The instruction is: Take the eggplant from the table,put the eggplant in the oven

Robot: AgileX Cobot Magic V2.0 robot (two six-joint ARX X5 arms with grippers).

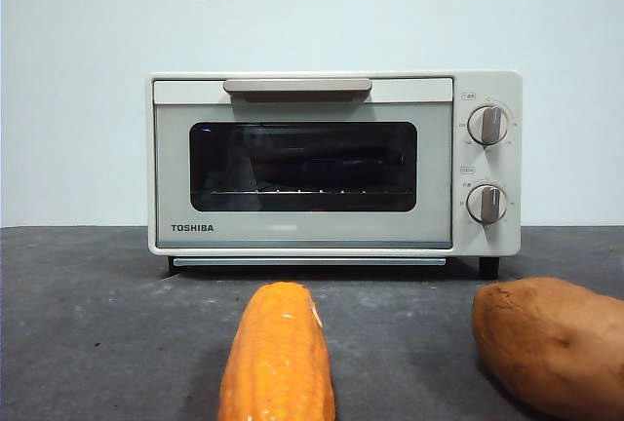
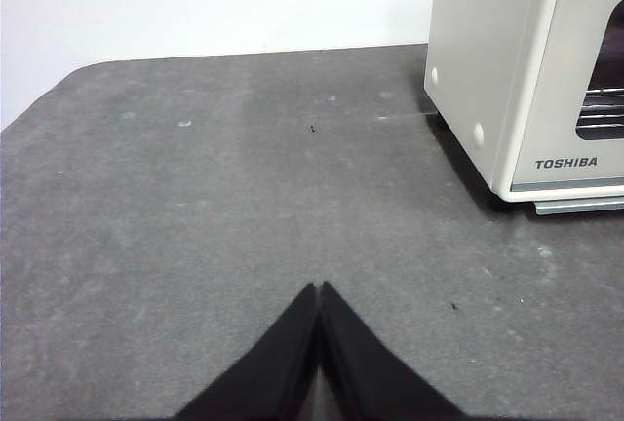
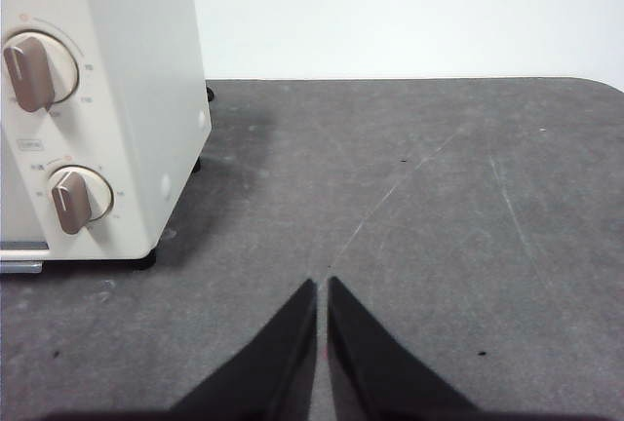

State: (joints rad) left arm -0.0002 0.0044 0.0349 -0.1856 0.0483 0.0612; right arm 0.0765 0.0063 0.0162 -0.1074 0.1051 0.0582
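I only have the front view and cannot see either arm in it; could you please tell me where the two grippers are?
Observer: The left gripper is above the table, fingers together and holding nothing. It is off the side of the oven away from the dials.
Operator: Thank you. And the right one?
Observer: The right gripper is shut and empty too, above the table off the oven's dial side. Both knobs show in its camera.
Operator: Does either wrist camera show the eggplant?
Observer: No, the eggplant appears in neither wrist view.
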